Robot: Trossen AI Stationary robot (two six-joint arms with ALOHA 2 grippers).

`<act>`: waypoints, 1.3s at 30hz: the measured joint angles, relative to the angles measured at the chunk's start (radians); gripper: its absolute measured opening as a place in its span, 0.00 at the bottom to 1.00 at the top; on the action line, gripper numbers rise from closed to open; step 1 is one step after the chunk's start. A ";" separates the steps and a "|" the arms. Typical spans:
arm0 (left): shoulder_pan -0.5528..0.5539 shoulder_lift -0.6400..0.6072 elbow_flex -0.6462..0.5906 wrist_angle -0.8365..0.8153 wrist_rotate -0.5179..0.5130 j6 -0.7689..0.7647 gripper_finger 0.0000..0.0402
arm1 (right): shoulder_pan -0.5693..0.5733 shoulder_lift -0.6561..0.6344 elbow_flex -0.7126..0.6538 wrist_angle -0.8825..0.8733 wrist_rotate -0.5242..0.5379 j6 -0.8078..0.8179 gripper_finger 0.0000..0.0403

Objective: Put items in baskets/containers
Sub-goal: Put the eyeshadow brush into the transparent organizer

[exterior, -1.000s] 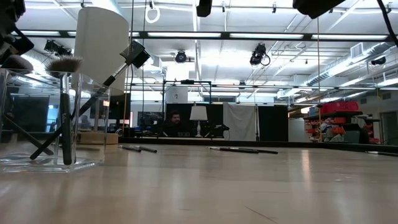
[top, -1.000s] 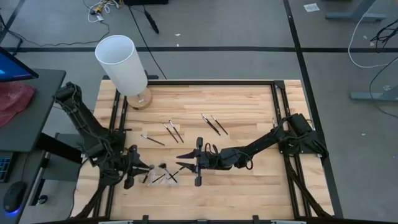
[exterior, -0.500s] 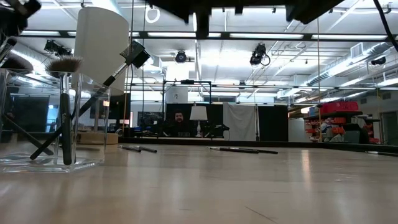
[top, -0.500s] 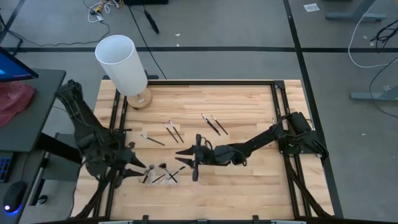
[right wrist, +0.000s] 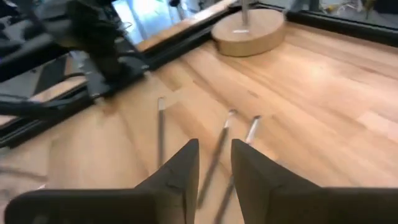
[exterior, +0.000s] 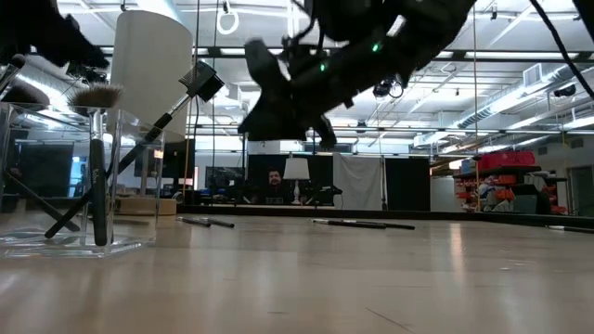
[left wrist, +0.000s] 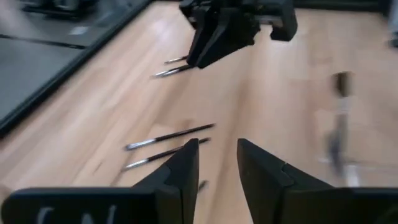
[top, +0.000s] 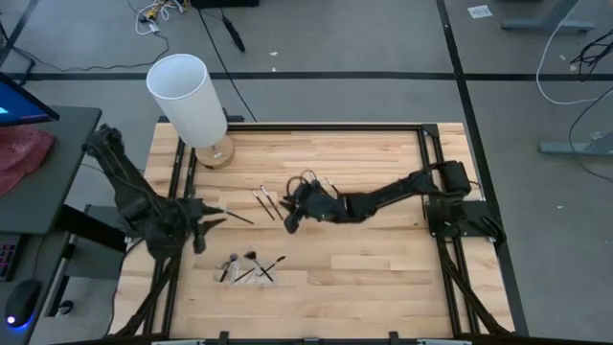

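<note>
the right gripper (top: pixel 290 218) hovers empty, its narrowly parted fingers just beside the pair of brushes (top: pixel 267 202) lying side by side mid-desk, their long axes nearly in line with its reach. the left gripper (top: pixel 203 224), also empty and slightly open, sits by a single brush (top: pixel 235 216). the clear tray (top: pixel 247 269) with brushes lies nearer the front edge.

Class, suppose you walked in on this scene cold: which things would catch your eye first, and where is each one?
Most striking is the tall white cylinder at the table's far left corner. Next, the right gripper reaches over the table's middle, above a pair of loose brushes. Near the front edge, a clear tray holds several brushes propped inside it.
</note>
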 joint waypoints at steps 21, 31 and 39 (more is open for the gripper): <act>0.082 0.001 -0.073 0.022 -0.028 -0.040 0.25 | -0.085 0.384 0.298 -0.121 0.029 -0.115 0.42; 0.082 0.001 -0.073 0.022 -0.028 -0.039 0.25 | -0.076 0.381 0.300 -0.301 0.041 -0.115 0.11; 0.082 0.001 -0.073 0.022 -0.020 -0.039 0.25 | -0.024 0.371 0.293 -0.386 0.131 -0.046 0.06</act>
